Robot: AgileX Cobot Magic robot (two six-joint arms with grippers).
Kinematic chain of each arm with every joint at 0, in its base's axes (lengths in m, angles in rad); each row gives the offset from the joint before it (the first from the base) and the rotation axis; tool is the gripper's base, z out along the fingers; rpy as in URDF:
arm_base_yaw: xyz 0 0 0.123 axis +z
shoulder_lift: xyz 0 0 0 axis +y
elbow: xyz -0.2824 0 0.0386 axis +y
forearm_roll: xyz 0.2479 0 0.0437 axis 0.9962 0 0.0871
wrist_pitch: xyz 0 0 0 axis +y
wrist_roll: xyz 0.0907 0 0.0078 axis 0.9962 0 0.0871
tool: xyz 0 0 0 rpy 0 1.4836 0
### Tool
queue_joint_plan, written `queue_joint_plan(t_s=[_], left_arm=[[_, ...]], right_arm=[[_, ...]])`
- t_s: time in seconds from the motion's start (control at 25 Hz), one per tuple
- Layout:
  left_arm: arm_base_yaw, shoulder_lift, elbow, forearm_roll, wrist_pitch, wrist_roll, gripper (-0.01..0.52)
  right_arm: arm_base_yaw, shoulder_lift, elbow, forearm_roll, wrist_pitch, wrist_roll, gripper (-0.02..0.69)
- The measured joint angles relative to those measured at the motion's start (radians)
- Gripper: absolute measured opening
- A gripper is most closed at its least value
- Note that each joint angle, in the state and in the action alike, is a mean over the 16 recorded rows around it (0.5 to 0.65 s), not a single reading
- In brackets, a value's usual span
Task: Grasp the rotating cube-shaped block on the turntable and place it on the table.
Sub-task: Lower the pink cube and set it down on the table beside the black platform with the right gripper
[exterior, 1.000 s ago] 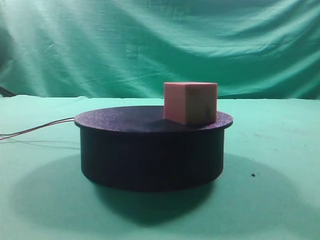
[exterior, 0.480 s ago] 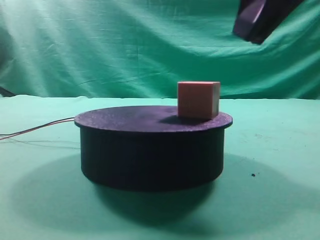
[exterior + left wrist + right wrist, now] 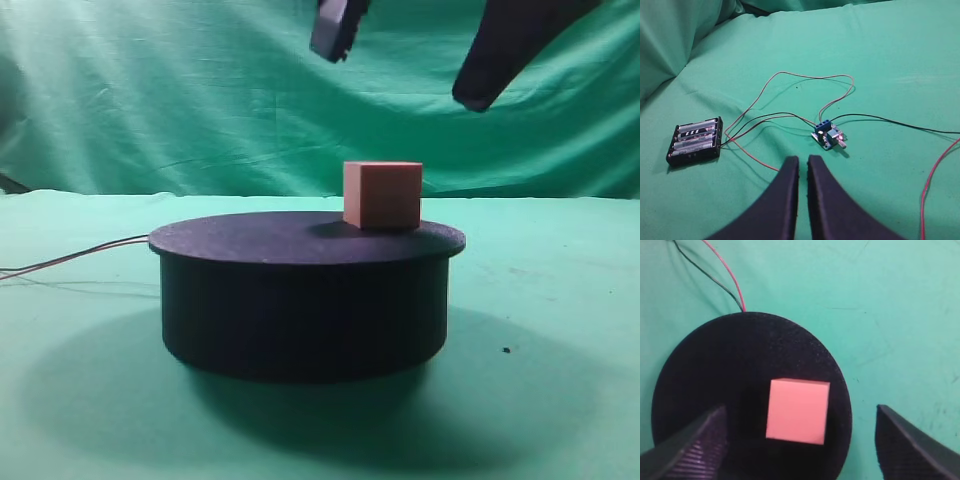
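Green cloth backdrop [image 3: 200, 90] hangs in folds behind the flat table covered in matching bright green cloth [image 3: 560, 300].

Turntable, a wide, low, black-navy cylinder w/ rough-textured, slightly overhanging round top [image 3: 300, 300], stands on the table at centre of the exterior high view. Thin wires [image 3: 70, 262] leave its left side and run off along the cloth; in the right wrist view a red and a black lead [image 3: 730, 280] meet the disc rim at its far edge.

Right gripper, two dark ribbed fingers [image 3: 400, 65], hangs above the turntable, well clear of the top. Fingers are spread wide apart, one to each side of the block, touching nothing. In the right wrist view the fingers [image 3: 690, 450] frame the block from left and right.

Left gripper, two dark smooth fingers [image 3: 803, 167], sits over bare cloth away from the turntable. Fingers are drawn together w/ only a thin slit between; nothing is held.

Black 4-cell battery holder [image 3: 695, 140] lies flat on the cloth, wired to a small blue circuit board w/ screw terminal [image 3: 828, 136] just ahead of the left gripper.

Cube-shaped block, small, matte, salmon-pink [image 3: 382, 195], sits upright on the turntable top, right of centre, near the rim. Not gripped.
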Motion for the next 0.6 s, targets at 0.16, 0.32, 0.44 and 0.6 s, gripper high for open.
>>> queue_joint_plan(t_s=[0.16, 0.32, 0.44, 0.6], left_arm=[[0.0, 0.0, 0.0, 0.0, 0.0, 0.0, 0.0], [0.0, 0.0, 0.0, 0.0, 0.0, 0.0, 0.0], [0.0, 0.0, 0.0, 0.0, 0.0, 0.0, 0.0], [0.0, 0.0, 0.0, 0.0, 0.0, 0.0, 0.0]], right_arm=[[-0.001, 0.024, -0.017, 0.005, -0.024, -0.023, 0.399], [-0.013, 0.001, -0.043, -0.028, -0.022, -0.005, 0.312], [-0.035, -0.041, -0.052, -0.075, 0.004, 0.036, 0.254], [-0.073, -0.11, -0.017, -0.143, 0.037, 0.102, 0.232]])
